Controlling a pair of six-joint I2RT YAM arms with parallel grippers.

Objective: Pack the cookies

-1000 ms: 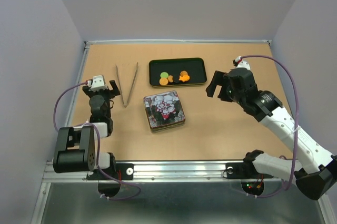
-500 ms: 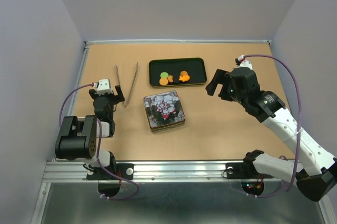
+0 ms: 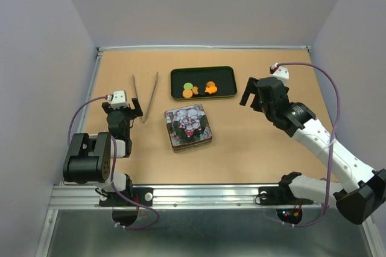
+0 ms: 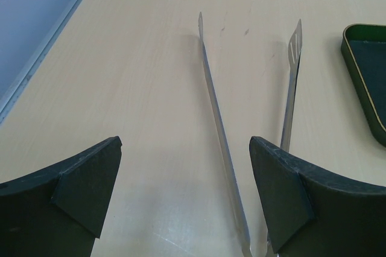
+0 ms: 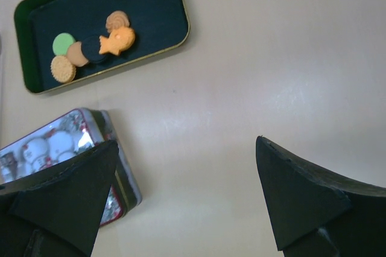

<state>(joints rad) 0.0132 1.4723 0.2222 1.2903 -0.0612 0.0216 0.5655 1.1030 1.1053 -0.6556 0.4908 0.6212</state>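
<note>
Several cookies (image 3: 199,90), mostly orange with one green, lie in the left part of a dark green tray (image 3: 224,73) at the back of the table. In the right wrist view the cookies (image 5: 117,41) show in the tray (image 5: 154,3) at the upper left. My right gripper (image 3: 250,96) is open and empty, above bare table just right of the tray; it also shows in the right wrist view (image 5: 187,203). My left gripper (image 3: 123,108) is open and empty, low over the table near the hinge end of metal tongs (image 3: 145,96).
A closed square tin with a picture lid (image 3: 188,126) lies in front of the tray, also in the right wrist view (image 5: 54,148). The tongs (image 4: 220,136) lie ahead of my left gripper (image 4: 186,203), the tray corner (image 4: 362,82) to their right. Walls enclose the table.
My left arm folded back and its gripper shifted right, toward the tongs' near end, then held still. My right gripper swung slightly toward the back right.
</note>
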